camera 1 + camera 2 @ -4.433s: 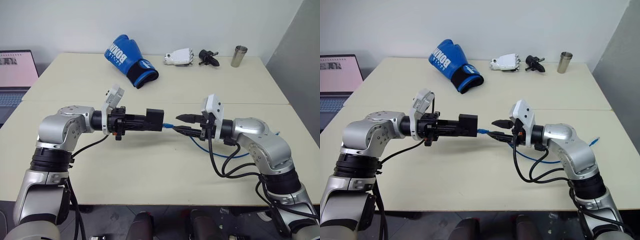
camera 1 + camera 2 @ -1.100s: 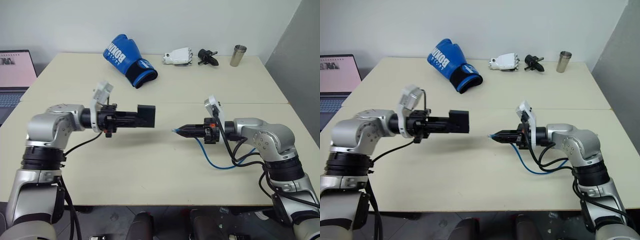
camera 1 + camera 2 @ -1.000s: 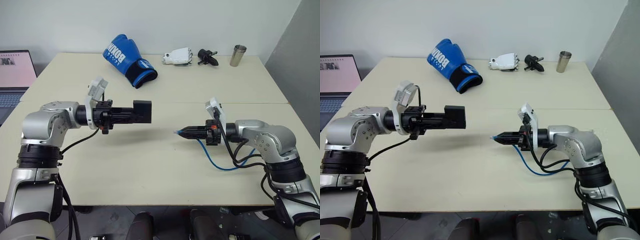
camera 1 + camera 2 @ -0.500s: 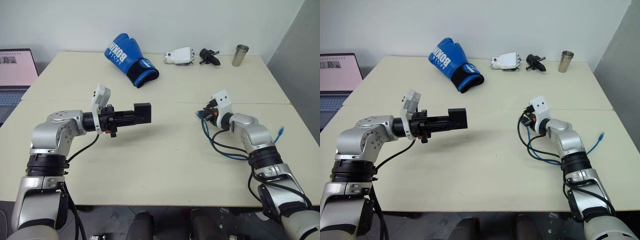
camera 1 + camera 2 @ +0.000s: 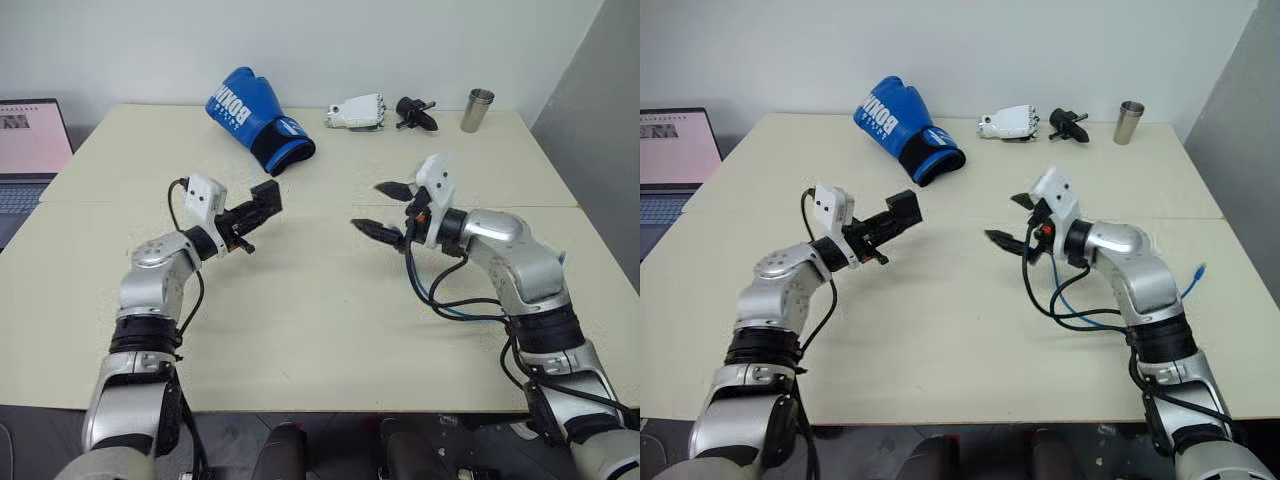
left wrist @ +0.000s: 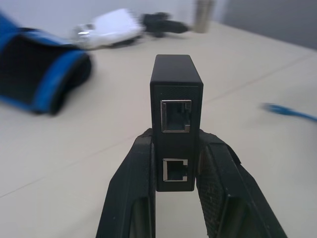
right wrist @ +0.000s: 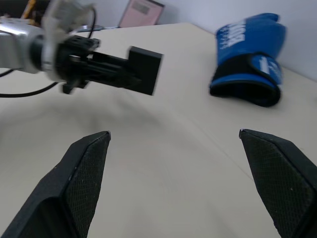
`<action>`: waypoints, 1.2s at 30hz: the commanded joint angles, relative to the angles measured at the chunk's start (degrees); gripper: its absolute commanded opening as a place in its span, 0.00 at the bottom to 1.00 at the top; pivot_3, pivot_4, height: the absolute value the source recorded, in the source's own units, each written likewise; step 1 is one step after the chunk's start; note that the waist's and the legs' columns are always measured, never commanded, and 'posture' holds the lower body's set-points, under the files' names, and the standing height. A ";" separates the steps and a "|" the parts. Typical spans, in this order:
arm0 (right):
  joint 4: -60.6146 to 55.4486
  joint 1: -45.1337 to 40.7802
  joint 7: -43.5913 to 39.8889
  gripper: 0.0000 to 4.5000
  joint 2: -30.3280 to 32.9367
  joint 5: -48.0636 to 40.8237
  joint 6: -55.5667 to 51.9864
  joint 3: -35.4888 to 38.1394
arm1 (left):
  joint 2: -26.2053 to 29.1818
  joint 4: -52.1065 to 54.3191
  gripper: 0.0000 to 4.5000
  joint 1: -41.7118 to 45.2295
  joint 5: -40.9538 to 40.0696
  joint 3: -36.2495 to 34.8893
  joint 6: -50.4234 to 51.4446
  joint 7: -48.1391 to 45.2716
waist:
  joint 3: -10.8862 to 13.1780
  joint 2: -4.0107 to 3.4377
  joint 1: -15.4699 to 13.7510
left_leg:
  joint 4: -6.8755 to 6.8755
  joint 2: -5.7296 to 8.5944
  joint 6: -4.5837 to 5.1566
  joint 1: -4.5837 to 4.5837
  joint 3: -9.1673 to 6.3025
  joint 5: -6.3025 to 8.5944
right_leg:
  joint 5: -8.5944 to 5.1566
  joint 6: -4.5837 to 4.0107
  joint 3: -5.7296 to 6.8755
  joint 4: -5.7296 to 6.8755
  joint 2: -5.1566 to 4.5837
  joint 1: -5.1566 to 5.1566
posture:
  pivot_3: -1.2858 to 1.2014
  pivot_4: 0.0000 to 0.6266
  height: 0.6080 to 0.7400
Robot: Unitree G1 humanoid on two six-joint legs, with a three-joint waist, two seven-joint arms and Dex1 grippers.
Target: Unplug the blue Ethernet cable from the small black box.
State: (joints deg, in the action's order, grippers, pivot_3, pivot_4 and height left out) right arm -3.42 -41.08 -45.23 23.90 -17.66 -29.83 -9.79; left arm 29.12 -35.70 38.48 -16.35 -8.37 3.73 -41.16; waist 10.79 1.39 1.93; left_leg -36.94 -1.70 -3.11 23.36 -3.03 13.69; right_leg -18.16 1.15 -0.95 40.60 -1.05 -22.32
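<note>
The left gripper [image 5: 262,203] is clamping the small black box [image 6: 176,119] tight between both fingers, holding it up above the table [image 5: 320,330], just in front of the blue boxing glove [image 5: 250,118], both ports sitting empty. The right gripper [image 5: 385,209] is hanging wide open with nothing in it, well right of the box. The blue Ethernet cable [image 5: 1185,286] is lying loose on the table, further right again.
</note>
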 commanded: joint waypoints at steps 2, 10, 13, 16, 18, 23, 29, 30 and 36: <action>-3.42 0.24 -1.28 0.98 1.20 0.99 -0.75 -1.46 | -0.37 -6.77 0.17 0.29 2.92 -1.97 -7.88 5.17 | 0.00 0.00 -0.15 | -0.01 0.02 0.00 0.02 -0.02 0.00 | 0.00 0.00 0.03 -0.01 -0.01 0.00 | 0.52 0.24 1.00; -2.55 0.68 -2.50 0.98 3.06 2.86 -2.15 -3.66 | -0.84 -12.40 0.17 -2.01 3.21 -2.45 -9.40 5.77 | 0.00 0.00 -0.24 | -0.01 0.07 0.00 0.05 -0.05 0.00 | 0.00 0.00 0.10 -0.02 -0.07 0.02 | 0.52 0.24 1.00; -2.56 0.68 -2.84 0.98 3.16 3.06 -2.38 -3.65 | -0.94 -13.47 0.17 -2.50 2.48 -3.22 -8.13 5.95 | 0.00 0.01 -0.17 | -0.02 0.06 0.00 0.02 -0.06 0.00 | 0.00 0.00 0.10 0.03 -0.06 0.02 | 0.52 0.24 1.00; -2.45 0.77 -3.08 0.98 3.34 3.19 -2.22 -3.53 | -0.70 -13.86 0.29 -2.96 2.80 -3.49 -8.10 6.26 | 0.00 0.01 -0.02 | -0.02 0.06 0.00 -0.04 -0.05 0.00 | 0.00 0.00 0.08 0.13 -0.04 0.03 | 0.52 0.24 1.00; -2.35 0.82 -3.23 0.98 3.45 3.23 -2.08 -3.42 | -0.78 -13.90 0.38 -3.12 2.40 -3.92 -7.57 5.97 | 0.00 0.00 0.06 | -0.01 0.06 0.00 -0.09 -0.03 0.00 | 0.00 0.00 0.05 0.15 -0.03 0.04 | 0.52 0.24 1.00; -2.20 0.50 -3.39 0.98 3.23 3.30 -1.99 -3.47 | -0.69 -13.01 0.63 -3.27 2.65 -4.06 -7.29 6.07 | -0.01 0.00 0.04 | -0.01 0.05 0.00 -0.12 -0.02 0.00 | 0.00 0.00 0.04 0.16 -0.03 0.07 | 0.52 0.24 1.00; -2.67 0.45 -3.22 0.98 2.61 3.17 -2.36 -3.57 | -0.25 -9.52 0.87 -4.40 2.84 -3.94 -6.77 6.34 | 0.00 0.00 0.04 | -0.01 0.05 0.00 -0.12 -0.02 0.00 | 0.00 0.00 0.05 0.15 -0.03 0.07 | 0.52 0.24 1.00; -2.96 0.53 -3.09 0.98 2.52 3.02 -2.68 -3.43 | 0.01 -7.75 0.87 -5.10 2.59 -4.16 -6.30 6.33 | 0.00 0.00 0.04 | -0.01 0.05 0.00 -0.12 -0.02 0.00 | 0.00 0.00 0.04 0.15 -0.03 0.07 | 0.52 0.24 1.00; -6.09 1.53 -2.59 0.98 3.49 1.50 -5.31 -1.36 | 3.89 10.31 0.87 -12.29 1.32 -4.91 -1.39 4.65 | 0.00 0.01 -0.01 | 0.00 0.01 -0.01 -0.10 -0.04 0.00 | 0.00 0.00 0.03 0.15 -0.04 0.05 | 0.52 0.24 1.00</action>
State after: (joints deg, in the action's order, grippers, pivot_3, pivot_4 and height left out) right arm -6.01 -39.41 -48.12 26.59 -14.80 -34.47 -13.55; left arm 30.56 -33.15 27.43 -14.36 -11.96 1.33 -35.72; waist 10.78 1.40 1.93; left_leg -36.93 -1.71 -3.12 23.27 -3.08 13.69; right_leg -18.16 1.15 -0.92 40.73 -1.09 -22.26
